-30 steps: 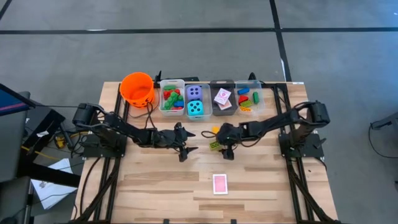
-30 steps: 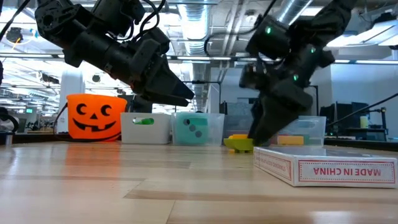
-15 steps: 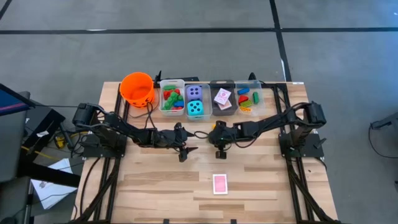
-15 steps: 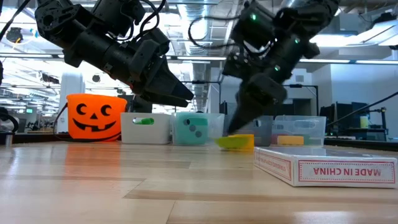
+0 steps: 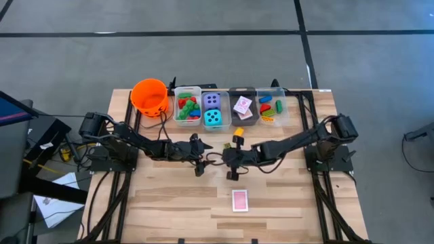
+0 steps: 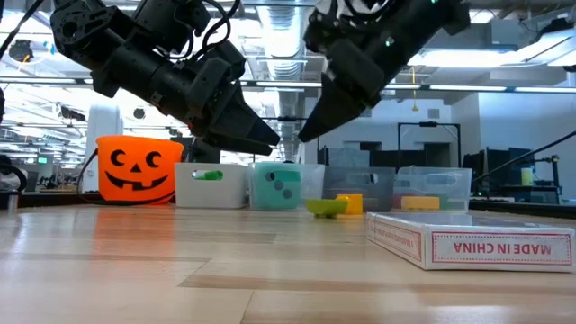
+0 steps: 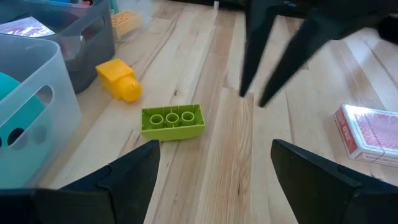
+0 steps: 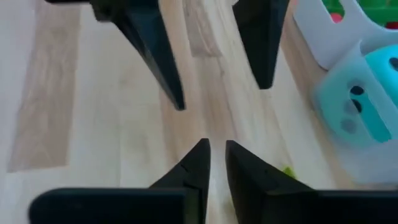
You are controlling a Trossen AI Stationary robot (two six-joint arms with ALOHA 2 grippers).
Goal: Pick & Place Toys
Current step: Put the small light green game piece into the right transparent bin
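A green brick (image 7: 173,121) lies flat on the table, hollow underside toward the left wrist camera. It also shows in the low view (image 6: 324,207). Beside it lies a yellow brick (image 7: 118,79). My right gripper (image 7: 252,98) hangs above the table just past the green brick, shut with nothing between its fingers (image 8: 216,149); the high view shows it (image 5: 230,171) at mid-table. My left gripper (image 5: 207,163) stands open next to it and faces the bricks. A pink-backed card pack (image 5: 239,200) lies flat nearer the front edge.
Along the far edge stand an orange bucket (image 5: 150,96) and several clear bins: one with bricks (image 5: 188,107), one with a purple and a teal die (image 5: 213,110), one with cards (image 5: 243,107), one with bricks (image 5: 271,105). The yellow brick (image 7: 124,22) lies by the bins.
My right gripper has shut, risen and swung toward the table's left, up to the left gripper, with nothing in it. The green brick has slid a little toward the left and still lies on the table.
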